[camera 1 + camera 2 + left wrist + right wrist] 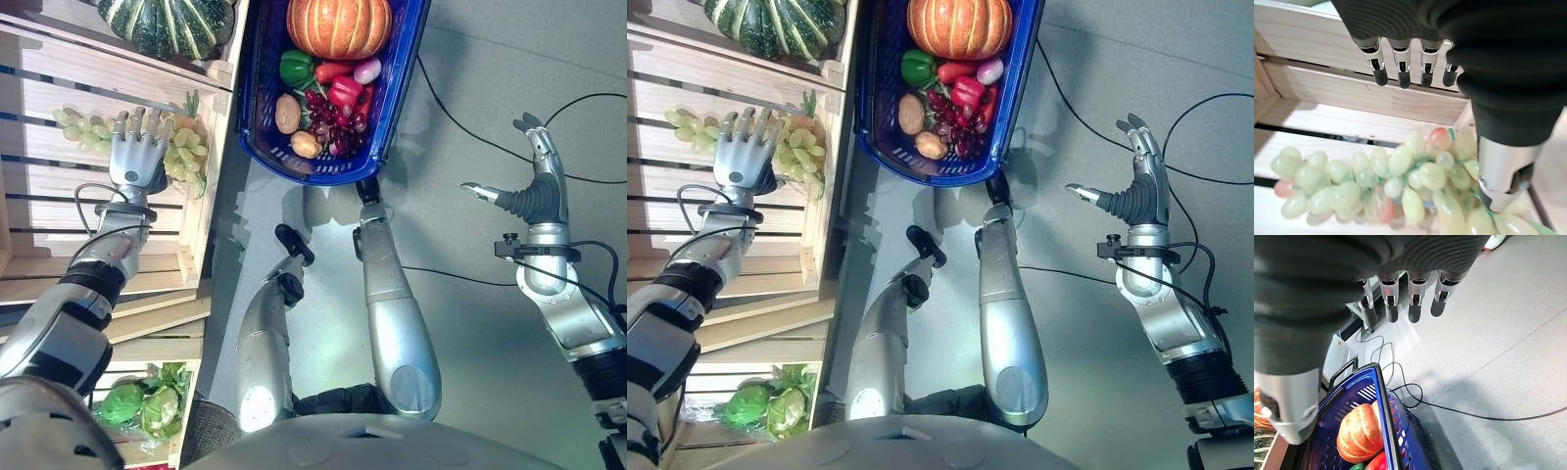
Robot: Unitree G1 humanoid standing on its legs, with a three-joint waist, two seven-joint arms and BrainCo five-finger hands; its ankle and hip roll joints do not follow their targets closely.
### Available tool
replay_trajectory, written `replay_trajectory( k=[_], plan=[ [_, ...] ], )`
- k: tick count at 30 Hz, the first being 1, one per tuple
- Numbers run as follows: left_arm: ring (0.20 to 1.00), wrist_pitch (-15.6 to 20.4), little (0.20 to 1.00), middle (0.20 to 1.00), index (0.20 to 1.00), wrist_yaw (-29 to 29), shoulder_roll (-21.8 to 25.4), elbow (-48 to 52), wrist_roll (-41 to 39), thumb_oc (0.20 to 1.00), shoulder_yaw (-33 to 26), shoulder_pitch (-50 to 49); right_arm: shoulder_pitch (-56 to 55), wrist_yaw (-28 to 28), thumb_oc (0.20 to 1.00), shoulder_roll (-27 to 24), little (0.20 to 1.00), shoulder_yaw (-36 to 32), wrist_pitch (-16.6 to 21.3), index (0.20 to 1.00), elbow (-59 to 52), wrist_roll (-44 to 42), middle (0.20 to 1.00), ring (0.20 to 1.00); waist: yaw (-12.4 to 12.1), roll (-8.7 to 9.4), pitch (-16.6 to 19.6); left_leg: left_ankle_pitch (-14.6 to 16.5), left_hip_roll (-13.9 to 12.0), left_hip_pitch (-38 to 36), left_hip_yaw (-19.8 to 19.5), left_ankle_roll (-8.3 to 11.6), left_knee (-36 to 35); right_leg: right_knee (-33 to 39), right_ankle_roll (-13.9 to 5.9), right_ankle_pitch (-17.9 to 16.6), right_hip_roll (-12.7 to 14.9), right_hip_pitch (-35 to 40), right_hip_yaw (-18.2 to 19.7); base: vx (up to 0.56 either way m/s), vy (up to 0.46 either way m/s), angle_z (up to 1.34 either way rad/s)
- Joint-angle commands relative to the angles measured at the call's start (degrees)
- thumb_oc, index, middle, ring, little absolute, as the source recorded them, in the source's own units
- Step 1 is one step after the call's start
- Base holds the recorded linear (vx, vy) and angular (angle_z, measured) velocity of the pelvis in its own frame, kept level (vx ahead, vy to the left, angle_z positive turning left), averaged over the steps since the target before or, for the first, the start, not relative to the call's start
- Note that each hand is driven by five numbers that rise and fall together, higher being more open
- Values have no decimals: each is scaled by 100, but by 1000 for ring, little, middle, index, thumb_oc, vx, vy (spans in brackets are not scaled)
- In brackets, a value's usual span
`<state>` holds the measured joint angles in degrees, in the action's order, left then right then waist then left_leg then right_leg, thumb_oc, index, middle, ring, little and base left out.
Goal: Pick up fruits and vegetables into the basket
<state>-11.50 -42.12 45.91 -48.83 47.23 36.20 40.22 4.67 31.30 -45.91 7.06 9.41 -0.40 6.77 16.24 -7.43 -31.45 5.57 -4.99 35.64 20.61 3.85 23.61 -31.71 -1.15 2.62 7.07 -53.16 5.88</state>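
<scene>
From the head we see our blue plastic basket [257,108] holding an orange pumpkin [338,25], peppers, potatoes and dark grapes. Our left wrist shows the left hand [1400,66], fingers straight, above pale green grapes [1396,181] in a slatted wooden crate [1327,90]. Our right wrist shows the right hand [1400,303] spread, empty, over floor.

One blue basket [257,88] holds one orange pumpkin [338,24], one green pepper [296,68], two red peppers [344,90], two potatoes [287,114]. Two robot hands [137,152]. One green grape bunch [1391,181]. One striped squash [167,24].
</scene>
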Motion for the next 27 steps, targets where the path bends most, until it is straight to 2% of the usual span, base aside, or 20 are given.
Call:
replay_trajectory(
  k=[1, 9, 18, 23, 27],
  plan=[
    [1000, -433, 1000, 1000, 1000, -179, 108, -408, -78, 1000, -275, -95, -299, 245, 1000, 83, 1000, -135, 307, 1000, -275, -114, 1000, 1000, 354, -74, 166, 467, -89, 809, -232, -24, 777, -5, -578, 432, 69, -119, -22, 0, 0, 0],
    [1000, -392, 1000, 1000, 1000, 217, 63, -699, -115, 1000, 26, 301, -162, 299, 1000, 160, 1000, 5, 388, 1000, -86, -371, 1000, 1000, 399, -11, 166, 544, -125, 1046, -227, -57, 919, -33, -572, 366, 36, -355, 25, 0, 0, 0],
    [1000, -415, 1000, 1000, 1000, 365, -53, -942, -295, 1000, 215, 509, -20, 291, 1000, 267, 1000, 114, 480, 1000, 95, -626, 1000, 1000, 437, 63, 166, 603, -185, 1281, -214, -84, 1046, -83, -552, 328, -30, -578, 69, 4, -1, -2],
    [1000, -615, 1000, 1000, 1000, 877, -83, -1084, -239, 1000, 318, 599, 36, 227, 1000, 298, 1000, 131, 500, 1000, 149, -824, 1000, 1000, 446, 89, 166, 612, -196, 1381, -221, -89, 1086, -102, -540, 312, -55, -670, 71, 0, 0, 0],
    [1000, -971, 1000, 1000, 1000, 1388, -168, -1429, -473, 1000, 424, 613, 117, 192, 1000, 318, 1000, 170, 586, 1000, 309, -1041, 1000, 1000, 462, 114, 166, 620, -217, 1482, -220, -93, 1134, -130, -520, 298, -73, -773, 91, 0, 0, 0]
  ],
)
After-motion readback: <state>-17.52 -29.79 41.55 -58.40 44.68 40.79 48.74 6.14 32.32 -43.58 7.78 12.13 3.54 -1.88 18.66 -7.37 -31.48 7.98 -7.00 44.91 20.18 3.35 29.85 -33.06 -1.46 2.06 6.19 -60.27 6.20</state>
